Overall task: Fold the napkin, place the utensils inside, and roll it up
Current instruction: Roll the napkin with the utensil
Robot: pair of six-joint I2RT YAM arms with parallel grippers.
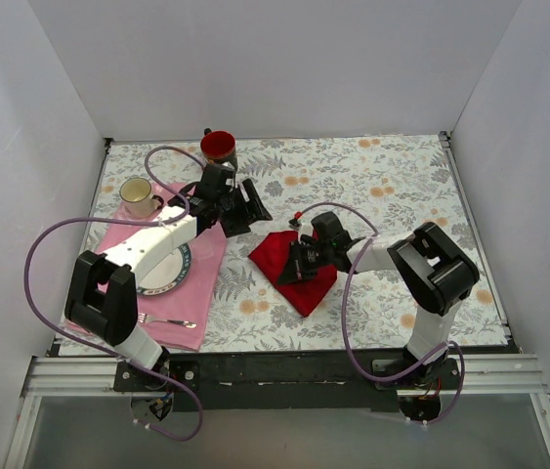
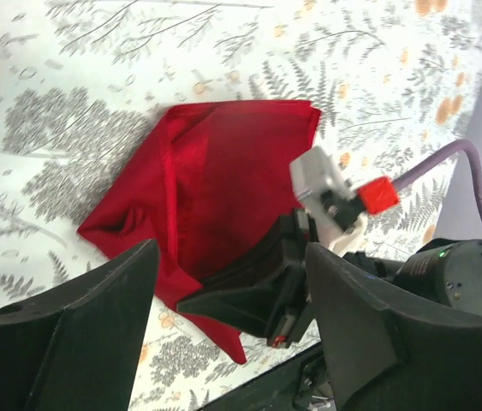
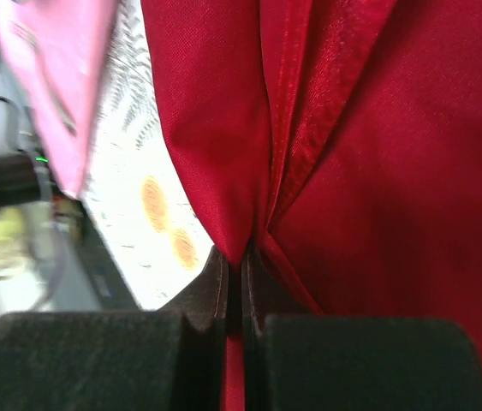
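Note:
The red napkin (image 1: 299, 283) lies rumpled and partly folded on the floral tablecloth, right of the pink placemat. My right gripper (image 1: 298, 265) rests low on its middle, shut on a pinched fold of the napkin (image 3: 377, 171); the cloth runs down between the closed fingers of the right gripper (image 3: 242, 267). Hovering above and behind the napkin's far left corner, my left gripper (image 1: 243, 209) is open and holds nothing. In the left wrist view the left gripper (image 2: 230, 250) looks down on the napkin (image 2: 215, 171) between its spread fingers (image 2: 95, 334). A fork is in view on the placemat.
A pink placemat (image 1: 201, 283) on the left carries a white plate (image 1: 169, 272) under my left arm, a cream mug (image 1: 138, 195) and a silvery fork (image 1: 169, 321). A red cup (image 1: 219, 147) stands at the back. White walls surround the table.

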